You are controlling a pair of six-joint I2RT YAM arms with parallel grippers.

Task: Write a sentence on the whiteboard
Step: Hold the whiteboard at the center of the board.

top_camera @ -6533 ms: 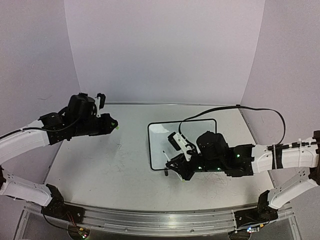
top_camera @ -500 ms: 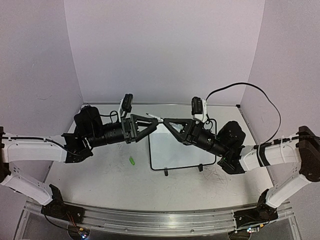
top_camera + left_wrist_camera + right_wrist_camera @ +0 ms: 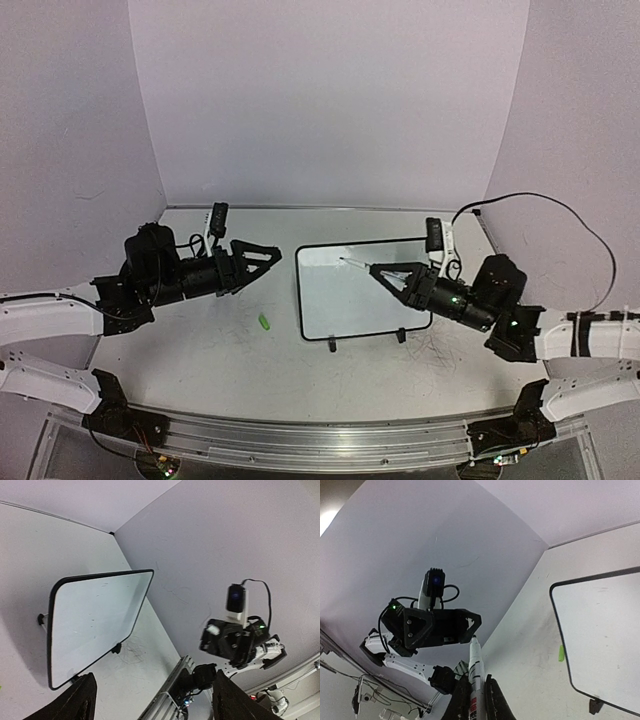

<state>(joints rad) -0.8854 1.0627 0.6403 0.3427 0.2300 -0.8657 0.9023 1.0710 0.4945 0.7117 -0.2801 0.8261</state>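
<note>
Whiteboard (image 3: 365, 295): on the table (image 3: 200, 350), below the right claw (image 3: 378, 270) and off to its side. In both wrist views its face is bare white, with only faint smudges. No sentence is legible anywhere on it.

Right claw: clenched on a white marker (image 3: 475, 666), which is pinched between both fingers with its tip sticking out ahead of them. In the top view the tip sits over the board's far left area. In the right wrist view the marker points out across the table towards the other arm, not down at the board's face. Judged airborne, not in contact.

Left claw (image 3: 270, 258): released, fingers spread wide, nothing between them. It faces the right claw from across the gap, well apart from it and clear of the board's left edge.

Green cap (image 3: 265, 322): lies on the table, below and nearer the bases than the left claw, and just beside the board's near left corner. It probably belongs to the marker, so the marker is likely uncapped.

Progress: the marker is in hand and looks ready, but the writing is not yet started. Left to do: bring the tip down onto the board and write the whole sentence.
</note>
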